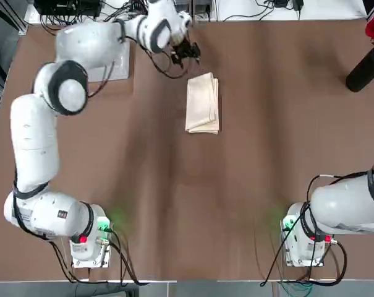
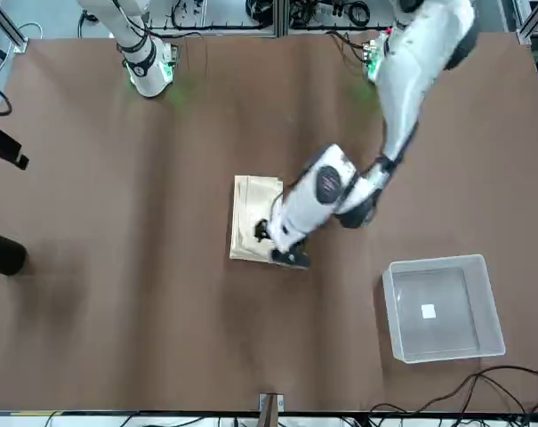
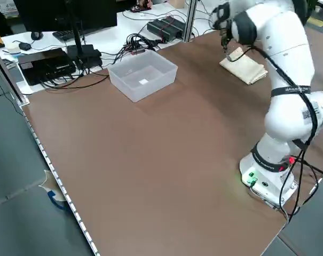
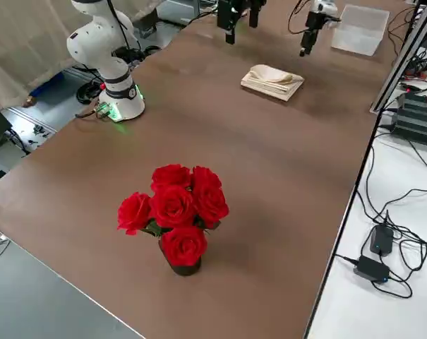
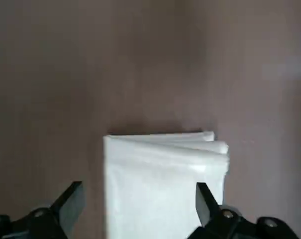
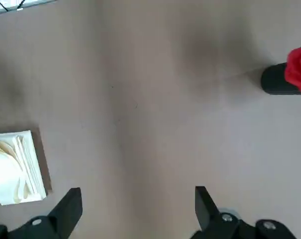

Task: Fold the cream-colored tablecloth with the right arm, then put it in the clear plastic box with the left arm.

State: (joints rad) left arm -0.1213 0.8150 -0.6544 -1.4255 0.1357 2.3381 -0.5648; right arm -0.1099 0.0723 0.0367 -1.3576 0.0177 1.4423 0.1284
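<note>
Now | left end effector [image 5: 138,206] wide over folded cream-colored tablecloth [image 1: 203,103] | clear plastic box [image 2: 442,307] sticker (blank) | right end effector [image 6: 138,209] wide

I work in a lab: my brown table [image 3: 150,160], a white bench [image 3: 38,45] with cables [image 3: 134,40] and electronics [image 3: 49,64] beyond my left gripper [image 1: 185,52].

On the brown table [image 1: 248,185] there are two white robot arms, the left arm [image 1: 44,142] and the right arm [image 1: 350,204], each ending in one black gripper, the left gripper [image 5: 139,199] and the right gripper [image 6: 138,204], so two grippers and four fingers in all. There is one folded cream-colored tablecloth [image 1: 203,103] and one clear plastic box [image 2: 486,307], which holds one small white sticker [image 2: 429,311]. One dark vase [image 4: 181,265] stands apart with six red roses [image 4: 173,208] in it.
</note>
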